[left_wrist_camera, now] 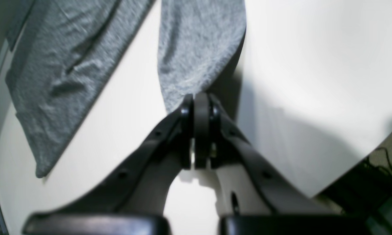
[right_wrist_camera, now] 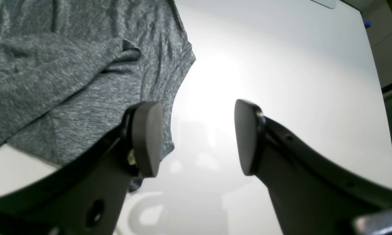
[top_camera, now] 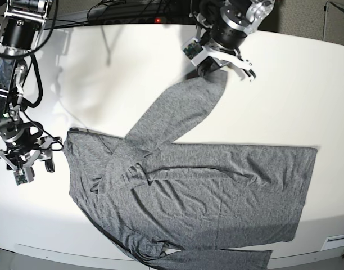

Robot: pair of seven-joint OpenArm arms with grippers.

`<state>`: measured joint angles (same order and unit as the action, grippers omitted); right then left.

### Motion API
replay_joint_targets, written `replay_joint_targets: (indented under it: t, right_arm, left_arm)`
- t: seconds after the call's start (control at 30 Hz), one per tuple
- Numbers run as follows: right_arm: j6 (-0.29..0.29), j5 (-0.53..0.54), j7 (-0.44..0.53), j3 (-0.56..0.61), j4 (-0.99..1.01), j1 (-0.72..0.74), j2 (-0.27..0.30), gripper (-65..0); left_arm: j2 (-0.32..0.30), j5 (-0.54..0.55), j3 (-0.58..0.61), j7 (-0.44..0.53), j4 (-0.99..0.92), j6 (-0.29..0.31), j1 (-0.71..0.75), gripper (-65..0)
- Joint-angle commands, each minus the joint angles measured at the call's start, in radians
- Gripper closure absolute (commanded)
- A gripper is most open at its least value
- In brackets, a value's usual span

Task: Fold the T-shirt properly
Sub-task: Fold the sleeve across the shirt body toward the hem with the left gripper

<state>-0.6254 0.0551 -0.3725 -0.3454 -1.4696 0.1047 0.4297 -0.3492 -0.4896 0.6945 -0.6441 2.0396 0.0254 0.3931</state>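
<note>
The T-shirt [top_camera: 206,185], heathered charcoal grey, lies spread and wrinkled across the front half of the white table. One long sleeve [top_camera: 177,109] runs diagonally up toward the back. My left gripper [top_camera: 208,70] is shut on that sleeve's end; in the left wrist view the closed fingertips [left_wrist_camera: 201,98] pinch the grey cuff [left_wrist_camera: 196,49], with the shirt's body [left_wrist_camera: 62,75] off to the left. My right gripper [top_camera: 31,163] stands open at the shirt's left edge. In the right wrist view the T-shirt's fabric [right_wrist_camera: 68,81] lies by the left finger [right_wrist_camera: 147,137], and nothing sits between the fingers.
The white table [top_camera: 307,84] extends to the right and behind the shirt. Dark cables [top_camera: 132,8] run along its back edge. The shirt's lower sleeve reaches the table's front edge [top_camera: 217,260]. A dark floor area shows past the table corner [left_wrist_camera: 372,182].
</note>
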Motion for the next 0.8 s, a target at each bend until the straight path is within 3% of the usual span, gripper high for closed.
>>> replay_joint_targets:
  t: [0.0,0.2,0.4,0.77]
  right_arm:
    - [0.003,0.010,0.028,-0.006,-0.019,0.020,0.019,-34.5]
    - [0.003,0.010,0.028,-0.006,-0.019,0.020,0.019,-34.5]
    - [0.002,0.036,0.023,-0.006,-0.019,0.020,0.019,-34.5]
    - [0.002,0.035,0.021,-0.006,-0.019,0.020,0.012,-34.5]
  left_arm:
    - [0.000,-0.008,0.000,0.016,0.030,-0.010,0.001,0.0]
    - [0.000,-0.059,-0.002,0.016,0.034,-0.011,-0.007,0.0]
    - [0.000,-0.055,-0.050,-0.007,0.034,-0.011,-0.107,0.0]
    - [0.000,0.148,-0.261,-0.006,0.034,-0.011,-0.255,0.0]
